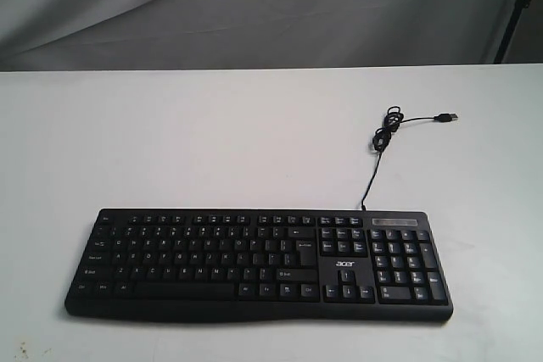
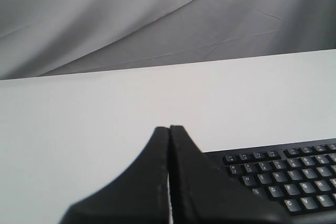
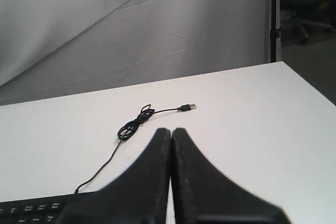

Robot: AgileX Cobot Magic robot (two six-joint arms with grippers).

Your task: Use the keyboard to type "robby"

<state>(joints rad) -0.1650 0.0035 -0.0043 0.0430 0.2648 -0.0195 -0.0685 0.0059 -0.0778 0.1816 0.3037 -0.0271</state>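
The wide black keyboard (image 1: pixel 259 264) with white legends and an "acer" logo lies near the table's front edge in the exterior view. Its thin black cable (image 1: pixel 386 135) runs back to a small coil and a loose USB plug. Neither arm shows in the exterior view. In the left wrist view my left gripper (image 2: pixel 169 128) is shut and empty, with the keyboard's left keys (image 2: pixel 283 174) beside it. In the right wrist view my right gripper (image 3: pixel 170 130) is shut and empty, the cable coil (image 3: pixel 135 123) beyond it and the keyboard's back edge (image 3: pixel 31 208) at the side.
The white table (image 1: pixel 212 142) stretches behind the keyboard to a grey cloth backdrop (image 1: pixel 254 6). A black stand pole (image 3: pixel 272 17) rises past the table's far right corner. The table's right edge (image 3: pixel 310 82) drops off to a dark floor.
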